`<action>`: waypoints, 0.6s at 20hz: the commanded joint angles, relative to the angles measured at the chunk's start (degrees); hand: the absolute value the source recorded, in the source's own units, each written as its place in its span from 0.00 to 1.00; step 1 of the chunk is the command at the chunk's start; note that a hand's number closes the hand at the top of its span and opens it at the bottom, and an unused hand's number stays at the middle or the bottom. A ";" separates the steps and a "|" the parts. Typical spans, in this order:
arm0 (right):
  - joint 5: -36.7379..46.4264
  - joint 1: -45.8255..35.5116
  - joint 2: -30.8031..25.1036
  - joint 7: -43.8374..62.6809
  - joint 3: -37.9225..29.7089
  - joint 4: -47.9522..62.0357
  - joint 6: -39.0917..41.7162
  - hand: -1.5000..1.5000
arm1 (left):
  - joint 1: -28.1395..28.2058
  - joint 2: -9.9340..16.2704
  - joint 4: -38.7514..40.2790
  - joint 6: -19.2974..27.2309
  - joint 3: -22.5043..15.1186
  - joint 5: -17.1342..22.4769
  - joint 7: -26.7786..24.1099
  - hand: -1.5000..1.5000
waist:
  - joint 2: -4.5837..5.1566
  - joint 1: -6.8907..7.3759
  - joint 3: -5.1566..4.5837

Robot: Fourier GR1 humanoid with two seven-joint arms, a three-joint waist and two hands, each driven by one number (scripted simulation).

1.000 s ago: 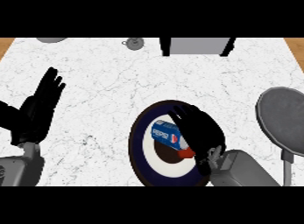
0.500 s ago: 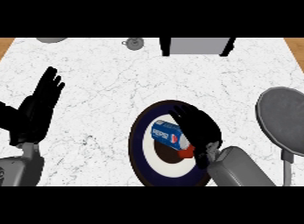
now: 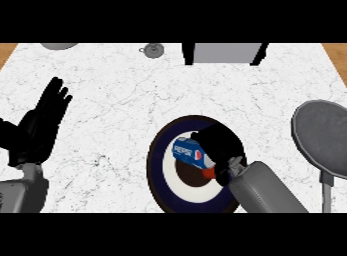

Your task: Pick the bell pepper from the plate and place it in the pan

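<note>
Plate (image 3: 165, 167), one, sits near the table's (image 3: 168, 85) front edge; one pan (image 3: 331, 137) lies by the right edge. Right robot hand (image 3: 220, 145) curls round one bell pepper (image 3: 205, 173) beside one can (image 3: 189, 152). Left robot hand (image 3: 39, 122) rests open near the left edge.

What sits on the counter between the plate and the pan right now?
Nothing: in the head view, only bare marble counter lies between the plate and the pan.
</note>
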 commanded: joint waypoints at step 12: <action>3.76 3.21 2.87 -6.28 -2.54 -1.48 -4.04 1.00 | 0.40 -1.23 -0.21 -1.81 0.73 -1.12 0.50 0.50 | 0.43 -0.12 0.19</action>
